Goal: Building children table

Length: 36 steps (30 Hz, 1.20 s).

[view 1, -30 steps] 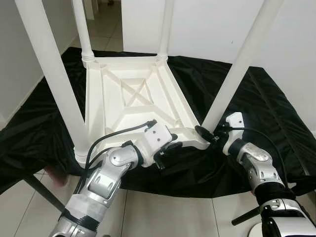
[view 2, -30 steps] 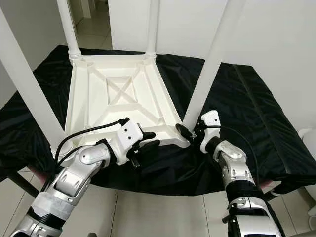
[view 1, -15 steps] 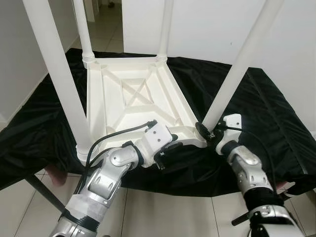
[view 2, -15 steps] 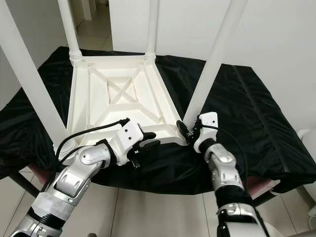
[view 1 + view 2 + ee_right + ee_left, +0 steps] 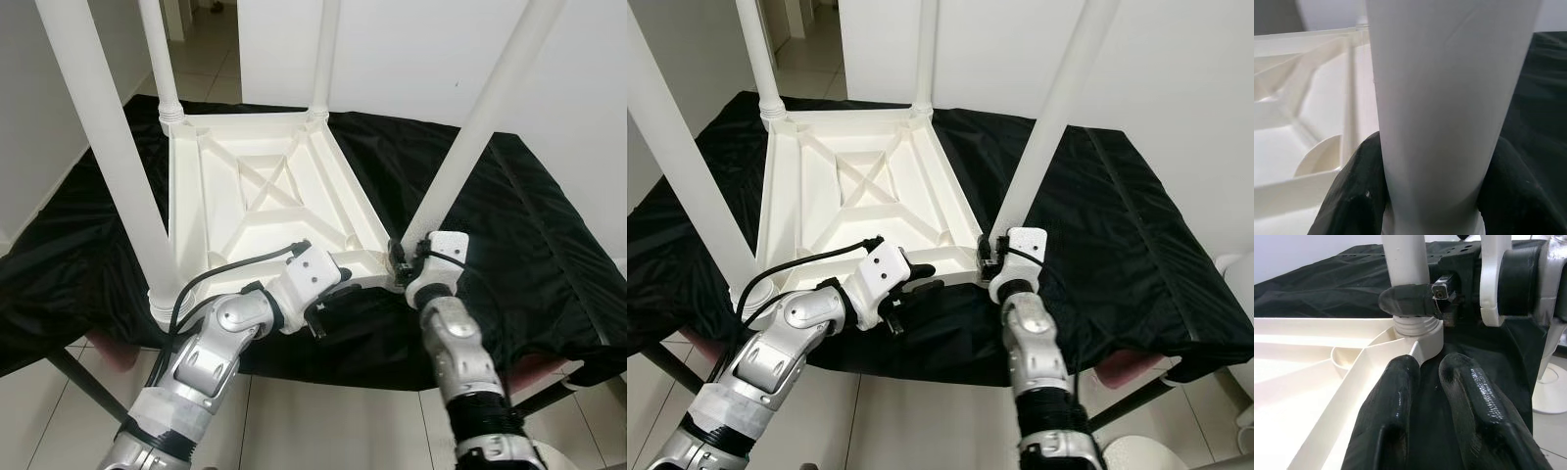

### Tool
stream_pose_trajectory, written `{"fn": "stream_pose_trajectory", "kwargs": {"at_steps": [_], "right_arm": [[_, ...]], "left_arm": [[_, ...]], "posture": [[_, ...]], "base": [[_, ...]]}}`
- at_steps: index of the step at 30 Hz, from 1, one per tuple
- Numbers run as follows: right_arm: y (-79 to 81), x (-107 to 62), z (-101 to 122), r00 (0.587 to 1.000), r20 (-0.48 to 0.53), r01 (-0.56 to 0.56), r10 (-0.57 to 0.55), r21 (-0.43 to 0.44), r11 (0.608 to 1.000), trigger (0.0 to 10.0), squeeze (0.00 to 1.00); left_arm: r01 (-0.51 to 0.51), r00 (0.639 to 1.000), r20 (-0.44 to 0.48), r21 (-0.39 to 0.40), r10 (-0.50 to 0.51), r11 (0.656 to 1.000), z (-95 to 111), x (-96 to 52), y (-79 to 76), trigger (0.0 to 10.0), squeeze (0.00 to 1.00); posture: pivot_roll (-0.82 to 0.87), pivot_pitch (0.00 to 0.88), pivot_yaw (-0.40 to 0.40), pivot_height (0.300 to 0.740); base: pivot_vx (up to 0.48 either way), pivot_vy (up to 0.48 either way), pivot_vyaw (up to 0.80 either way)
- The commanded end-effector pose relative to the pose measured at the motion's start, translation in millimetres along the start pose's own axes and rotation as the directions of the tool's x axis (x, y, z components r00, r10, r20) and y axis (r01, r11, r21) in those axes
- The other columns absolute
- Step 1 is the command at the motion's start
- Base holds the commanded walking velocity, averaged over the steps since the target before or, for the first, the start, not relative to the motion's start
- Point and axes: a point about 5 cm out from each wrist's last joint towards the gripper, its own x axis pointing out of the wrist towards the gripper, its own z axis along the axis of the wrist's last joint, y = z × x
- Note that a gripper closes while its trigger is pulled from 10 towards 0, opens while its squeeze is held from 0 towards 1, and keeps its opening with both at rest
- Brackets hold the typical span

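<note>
Black cloth (image 5: 509,225) covers the low work surface in front of you, with pale floor tiles (image 5: 323,431) along its near edge and white walls (image 5: 411,49) behind. On the cloth lies the upside-down white table top (image 5: 265,196), ribbed underside up, with four white legs standing out of its corners.

Your right gripper (image 5: 400,257) sits at the near right corner, its two black fingers (image 5: 1352,196) clamped around the base of the near right leg (image 5: 470,127), just above the threaded collar where that leg meets the top. The leg leans up and away to your right.

Your left gripper (image 5: 331,299) is at the near edge of the table top, just left of that same corner. Its fingers (image 5: 1396,406) lie close together with a narrow gap between them and nothing held; one finger touches the rim, the other rests over the cloth.

The near left leg (image 5: 118,166) rises beside your left arm, and the two far legs (image 5: 162,69) stand at the back corners. Open cloth stretches to the right of the table top and along the far side; the near edge of the top sits close to the cloth's front edge, with bare floor just below it.
</note>
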Motion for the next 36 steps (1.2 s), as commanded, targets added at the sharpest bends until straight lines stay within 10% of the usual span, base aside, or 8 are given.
{"fn": "stream_pose_trajectory", "kwargs": {"at_steps": [1, 11, 12, 23, 24, 26, 27, 36], "right_arm": [[1.6, -12.6, -22.1, 0.99, -0.082, 0.118, -0.115, 0.027, 0.993, 10.0, 0.0], [15.8, -17.1, -13.5, 0.994, -0.055, 0.094, -0.091, 0.057, 0.994, 10.0, 0.0], [16.9, -18.0, -13.2, 0.994, -0.056, 0.098, -0.095, 0.059, 0.993, 10.0, 1.0], [19.2, -16.7, -4.0, 0.999, 0.006, -0.045, 0.045, 0.077, 0.996, 10.0, 1.0], [14.8, -14.7, -2.8, 0.997, 0.01, -0.082, 0.082, 0.058, 0.995, 10.0, 0.83], [11.9, -13.5, -2.0, 0.994, 0.009, -0.109, 0.109, 0.047, 0.993, 10.0, 0.83], [9.5, -12.3, -1.0, 0.988, 0.009, -0.154, 0.154, 0.034, 0.987, 10.0, 0.0], [-16.5, -3.6, 3.5, 0.95, 0.002, -0.313, 0.313, -0.057, 0.948, 10.0, 0.0]], "left_arm": [[0.002, 1.0, 0.001, 0.001, -0.002, 1.0, -0.1, 1.3, -2.3, 10.0, 0.0], [0.005, 1.0, -0.009, 0.022, -0.005, 1.0, -1.2, 0.3, -2.0, 10.0, 0.0], [0.004, 1.0, -0.008, 0.022, -0.004, 1.0, -1.0, 0.2, -1.6, 10.0, 0.0], [-0.006, 1.0, -0.005, 0.023, 0.006, 1.0, -0.6, 1.4, -0.2, 10.0, 0.0], [-0.008, 1.0, -0.005, 0.023, 0.008, 1.0, -0.5, 1.3, 0.1, 10.0, 0.0], [-0.009, 1.0, -0.005, 0.023, 0.009, 1.0, -0.5, 1.2, 0.3, 10.0, 0.0], [-0.008, 1.0, -0.005, 0.024, 0.008, 1.0, -0.4, 1.0, -0.1, 10.0, 0.0], [-0.006, 1.0, -0.008, 0.024, 0.006, 1.0, -0.8, 0.1, -1.3, 10.0, 0.0]], "posture": [[0.05, 0.005, -0.048, 0.74], [0.05, 0.0, -0.047, 0.74], [0.05, 0.0, -0.047, 0.74], [0.04, 0.0, -0.045, 0.74], [0.04, 0.0, -0.045, 0.74], [0.04, 0.0, -0.045, 0.74], [0.05, 0.0, -0.045, 0.74], [0.05, 0.005, -0.047, 0.74]], "base": [[0.0, 0.0, 0.0], [0.0, 0.0, 0.0], [0.0, 0.0, 0.0], [0.0, 0.0, 0.0], [0.0, 0.0, 0.0], [0.0, 0.0, 0.0], [0.0, 0.0, 0.0], [0.0, 0.0, 0.0]]}}
